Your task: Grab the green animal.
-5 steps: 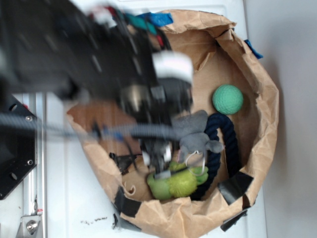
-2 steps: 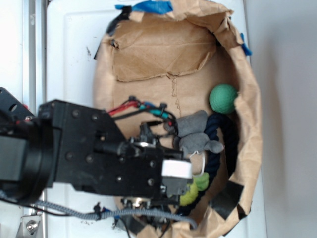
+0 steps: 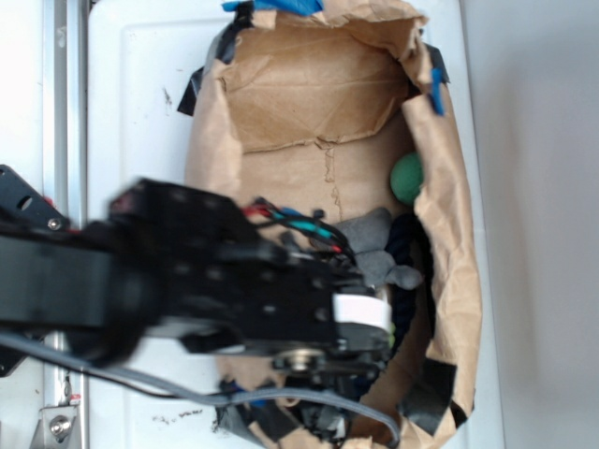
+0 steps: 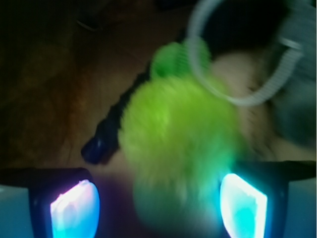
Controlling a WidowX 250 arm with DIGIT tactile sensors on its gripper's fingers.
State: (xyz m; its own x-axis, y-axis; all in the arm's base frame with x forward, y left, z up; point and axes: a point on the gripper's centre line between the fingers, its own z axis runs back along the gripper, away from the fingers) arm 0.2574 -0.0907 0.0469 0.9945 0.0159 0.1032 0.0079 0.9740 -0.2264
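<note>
- Arm (image 3: 187,290) of black metal, blurred in the exterior view, reaches from the left edge across the lower half of a brown paper bag (image 3: 309,112) that lies open on a white surface (image 3: 131,103).
- Gripper (image 4: 158,201) is seen in the wrist view as two pads at the bottom corners, one on the left (image 4: 74,208) and one on the right (image 4: 242,206), both glowing blue-white; they stand wide apart.
- The green animal (image 4: 178,134), a fuzzy lime-green plush, fills the middle of the wrist view and extends down between the two pads; its right edge lies just beside the right pad, while a gap shows on the left. Whether either pad touches it cannot be told, as the frame is blurred.
- A smaller ribbed green part of the toy (image 4: 178,57) sits at its top edge.
- In the exterior view only a sliver of lime green (image 3: 401,329) shows past the white band of the wrist, low in the bag.
- A pale ring (image 4: 242,59) loops over the upper right of the toy.
- A grey plush animal (image 3: 374,248) lies in the bag above the wrist, beside a dark blue rope (image 3: 412,281).
- A teal-green ball (image 3: 407,178) rests against the right wall of the bag, partly hidden by the paper.
- Black tape patches (image 3: 426,398) mark the bag's lower rim.
</note>
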